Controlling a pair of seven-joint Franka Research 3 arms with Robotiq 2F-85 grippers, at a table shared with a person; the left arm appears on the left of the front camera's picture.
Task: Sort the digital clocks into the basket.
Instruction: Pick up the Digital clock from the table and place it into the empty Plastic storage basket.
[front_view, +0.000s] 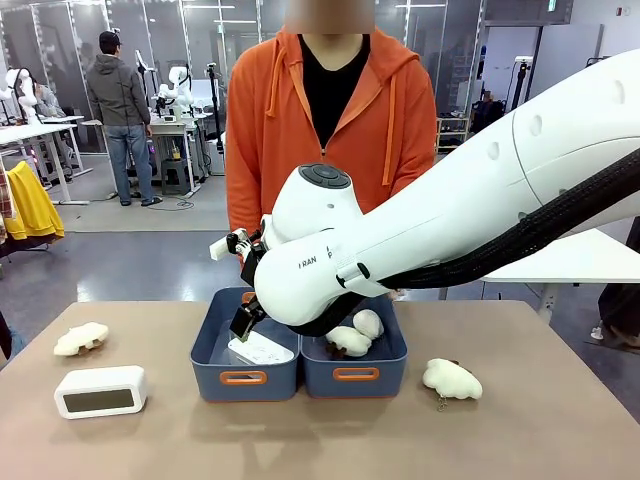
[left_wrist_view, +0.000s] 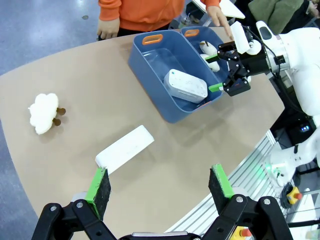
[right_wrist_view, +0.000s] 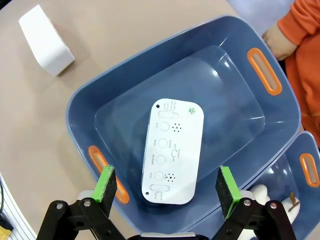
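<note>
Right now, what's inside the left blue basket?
One white digital clock lying flat on the floor of the basket, button side up. Its LCD face is underneath, so it can't be seen.

Pads (right_wrist_view: 106, 183) of my right pincer (right_wrist_view: 167, 185): matt green. Clock (right_wrist_view: 172, 150): smooth white plastic. Basket (right_wrist_view: 84, 129): glossy blue plastic. Bench (right_wrist_view: 115, 30): matt beige. Plush toy (front_view: 452, 379): fluffy cream cloth.

Count of digital clocks: two, with one clock (front_view: 258, 350) in the left basket (front_view: 212, 372) and one clock (front_view: 100, 391) on the tabletop (front_view: 300, 440). Blue baskets: two, the right basket (front_view: 390, 372) touching the left. Cream plush toys: four, one (front_view: 80, 338) and another (front_view: 452, 378) on the tabletop, and two (front_view: 348, 340) (front_view: 368, 322), partly hidden, in the right basket. Persons (front_view: 330, 120) at the tabletop: one.
</note>
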